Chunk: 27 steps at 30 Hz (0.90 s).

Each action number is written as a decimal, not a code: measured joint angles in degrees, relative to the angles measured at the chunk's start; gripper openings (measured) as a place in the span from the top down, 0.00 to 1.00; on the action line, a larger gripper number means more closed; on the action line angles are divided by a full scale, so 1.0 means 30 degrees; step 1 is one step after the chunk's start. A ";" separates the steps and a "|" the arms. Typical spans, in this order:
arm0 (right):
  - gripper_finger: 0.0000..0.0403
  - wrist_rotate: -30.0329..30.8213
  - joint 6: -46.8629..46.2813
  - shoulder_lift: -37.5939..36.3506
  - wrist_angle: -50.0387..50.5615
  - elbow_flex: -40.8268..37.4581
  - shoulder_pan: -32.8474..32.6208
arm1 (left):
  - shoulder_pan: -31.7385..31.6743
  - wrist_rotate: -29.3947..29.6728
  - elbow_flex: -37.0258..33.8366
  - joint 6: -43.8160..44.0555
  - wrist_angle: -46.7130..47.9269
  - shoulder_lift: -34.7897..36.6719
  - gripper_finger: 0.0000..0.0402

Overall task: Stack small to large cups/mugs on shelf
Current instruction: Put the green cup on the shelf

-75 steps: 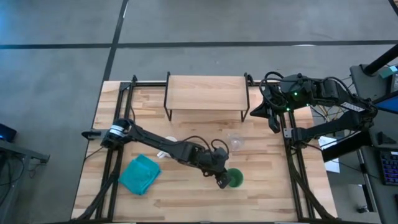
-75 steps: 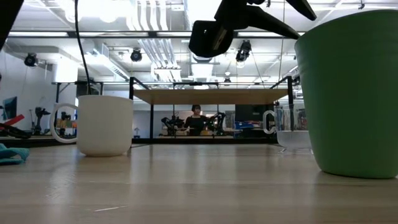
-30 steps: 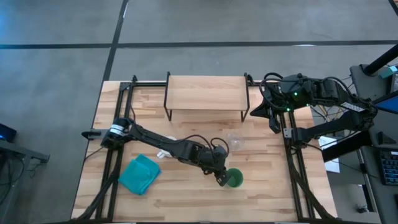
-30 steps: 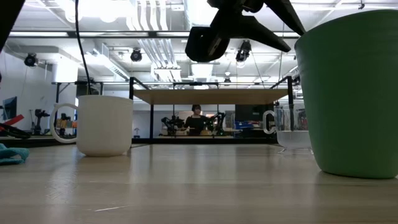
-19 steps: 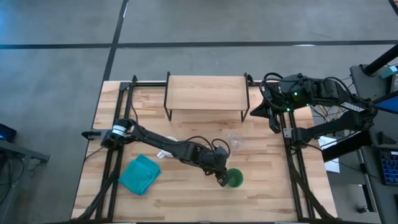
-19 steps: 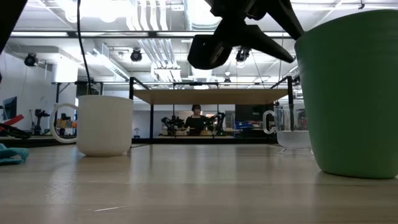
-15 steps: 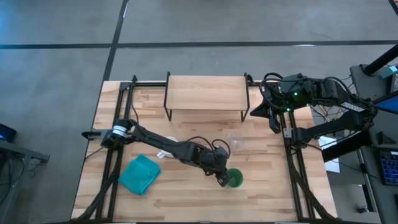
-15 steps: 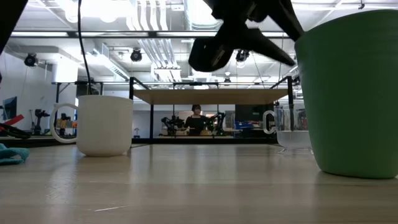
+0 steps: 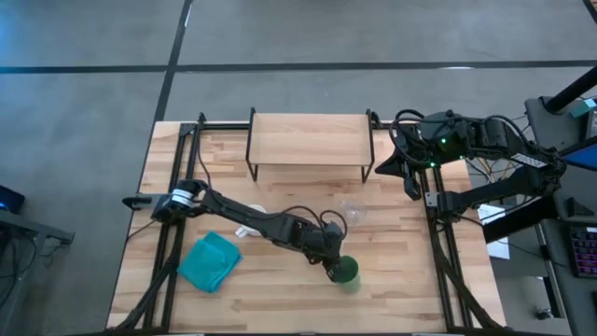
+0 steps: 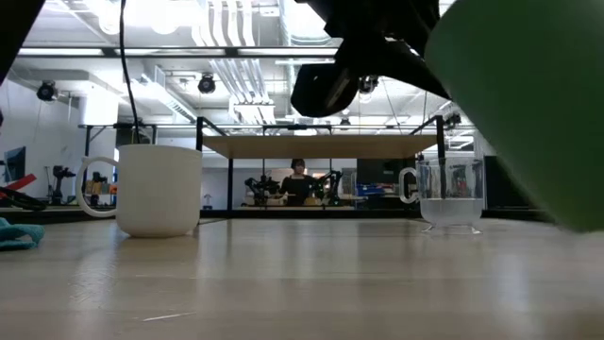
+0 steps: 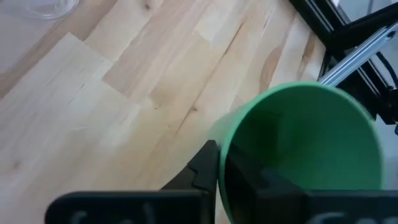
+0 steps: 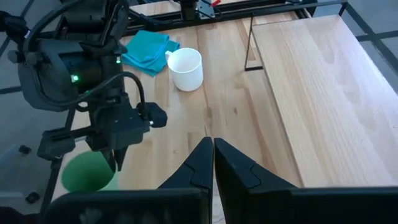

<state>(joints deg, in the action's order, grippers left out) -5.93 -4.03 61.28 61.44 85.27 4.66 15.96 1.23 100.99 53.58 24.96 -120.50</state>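
The green plastic cup (image 9: 346, 273) is tilted in my left gripper (image 11: 222, 155), near the table's near edge, right of the middle. It fills the right of the low view, green cup (image 10: 528, 104). The white mug (image 10: 156, 189) and the clear glass (image 10: 448, 196) stand on their bases on the table. The shelf (image 9: 308, 138) stands on its black legs at the far edge. My right gripper (image 12: 209, 152) is shut and hangs by the shelf's right end. My left gripper holds the green cup by its rim (image 11: 225, 163), on the side toward the table's left. One finger (image 11: 205, 163) is outside the wall and the other is inside. The fingers come from above, slanting. The cup is tilted and lifted clear of the table.
A folded teal cloth (image 9: 209, 261) lies near the table's left near corner. My left arm passes over the white mug (image 9: 252, 222). The glass (image 9: 353, 212) stands just beyond the green cup. Black frame rails run along both sides of the table.
My left gripper has come down a little toward the green cup. In the last half second the cup, which stood upright on the table, has tipped over and risen off the tabletop, shifting slightly toward the table's left.
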 joint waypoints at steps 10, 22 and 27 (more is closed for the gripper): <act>0.98 0.0004 0.0079 0.0000 -0.0002 0.0000 -0.0002 | -0.1413 -0.0264 0.2328 -0.2260 0.6366 0.0944 1.00; 0.98 0.0033 0.0500 0.0000 0.0210 0.0000 0.0003 | -0.6542 0.2608 0.5573 -0.6163 1.4779 0.5432 1.00; 0.98 0.0033 0.1712 0.0013 0.0317 -0.0143 0.0003 | -0.9395 0.2863 0.5588 -0.7490 1.5299 0.7184 1.00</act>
<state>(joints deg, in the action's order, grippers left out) -5.82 1.10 61.31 62.39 84.84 4.67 -12.22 9.83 117.75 31.11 70.86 -98.95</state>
